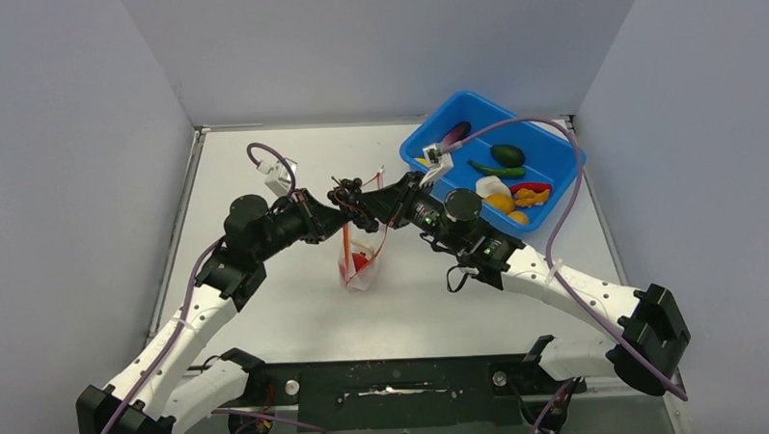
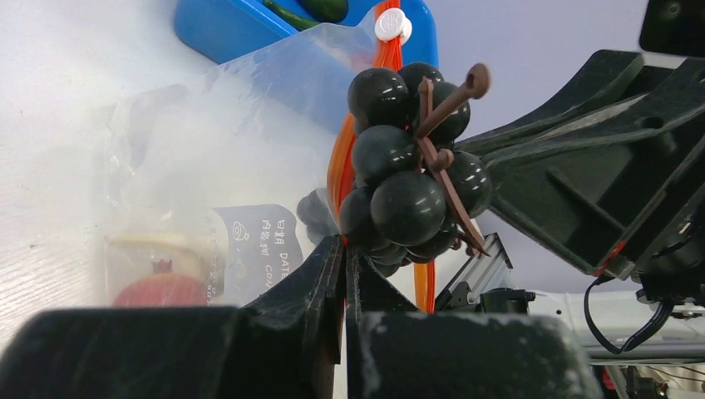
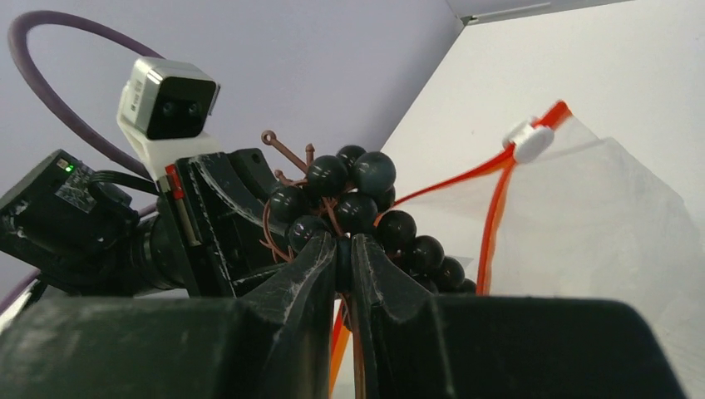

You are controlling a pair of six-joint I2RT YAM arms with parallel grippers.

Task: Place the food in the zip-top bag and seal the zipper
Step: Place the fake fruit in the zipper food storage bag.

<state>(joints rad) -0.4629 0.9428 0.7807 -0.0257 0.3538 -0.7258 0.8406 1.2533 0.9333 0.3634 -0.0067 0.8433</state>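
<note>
Dark grapes (image 3: pixel 357 212) are pinched by the stem between the nearly closed fingers of the right gripper (image 3: pixel 342 249), raised above the table (image 1: pixel 268 318). Just beside them, at 9 o'clock in the top view, the left gripper (image 2: pixel 343 253) is clamped tight on the zipper (image 2: pixel 337 174) of the zip-top bag (image 2: pixel 249 141). The bag hangs toward 6 o'clock with a red ball (image 2: pixel 162 291) inside. At 2 o'clock, the blue tub (image 1: pixel 552 158) holds more food (image 1: pixel 507 156).

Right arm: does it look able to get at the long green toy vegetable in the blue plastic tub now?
Probably not yet: the green vegetable lies uncovered in the blue tub beside that arm, but its jaws look shut on the dark toy grapes.
</note>
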